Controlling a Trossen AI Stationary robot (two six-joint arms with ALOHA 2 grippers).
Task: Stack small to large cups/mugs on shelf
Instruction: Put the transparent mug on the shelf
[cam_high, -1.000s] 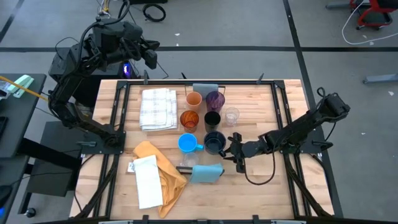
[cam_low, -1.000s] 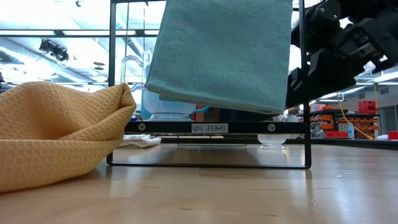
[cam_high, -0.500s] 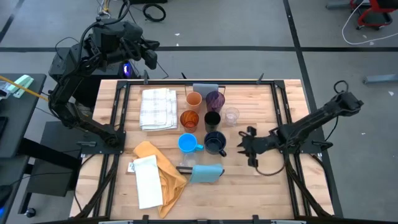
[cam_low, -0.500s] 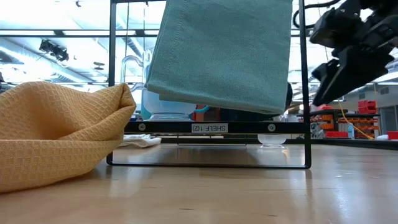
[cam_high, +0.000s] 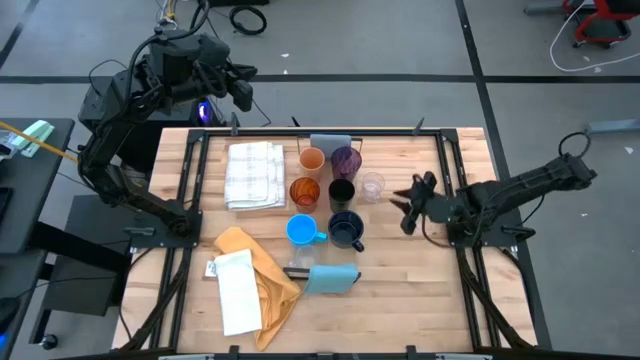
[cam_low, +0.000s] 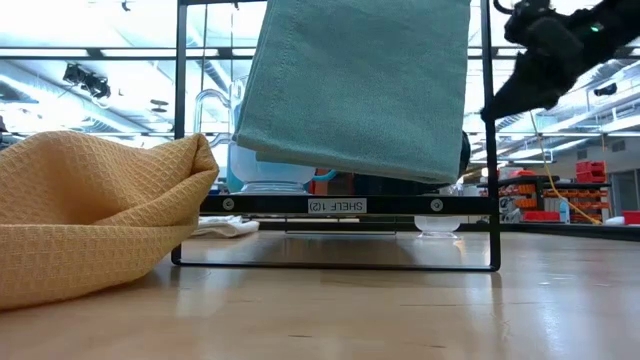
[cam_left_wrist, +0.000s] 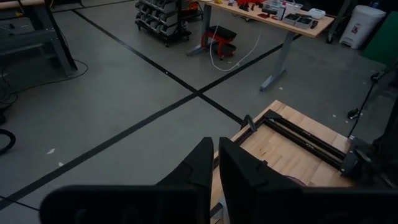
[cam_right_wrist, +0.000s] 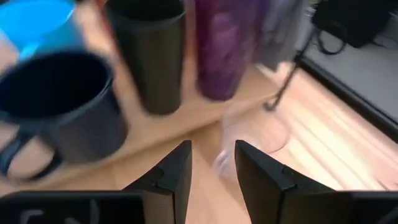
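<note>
From above, the cups sit clustered mid-worktop: orange cup (cam_high: 312, 159), purple translucent cup (cam_high: 346, 160), amber translucent cup (cam_high: 304, 191), black cup (cam_high: 341, 191), clear glass (cam_high: 372, 186), bright blue mug (cam_high: 300, 230) and navy mug (cam_high: 345, 229). Nothing looks stacked yet, so the whole job seems left. The right gripper (cam_high: 410, 203) hovers just right of the glass, empty, fingers narrowly parted. The left gripper (cam_high: 243, 95) waits beyond the far-left corner, nearly closed. The low view shows a teal cloth (cam_low: 360, 85) draped over a black rack (cam_low: 335, 205). The slatted wooden worktop (cam_high: 420, 300) stands on grey floor.

Grey concrete floor (cam_high: 400, 40) with dark lines; red chair (cam_high: 600, 20).
</note>
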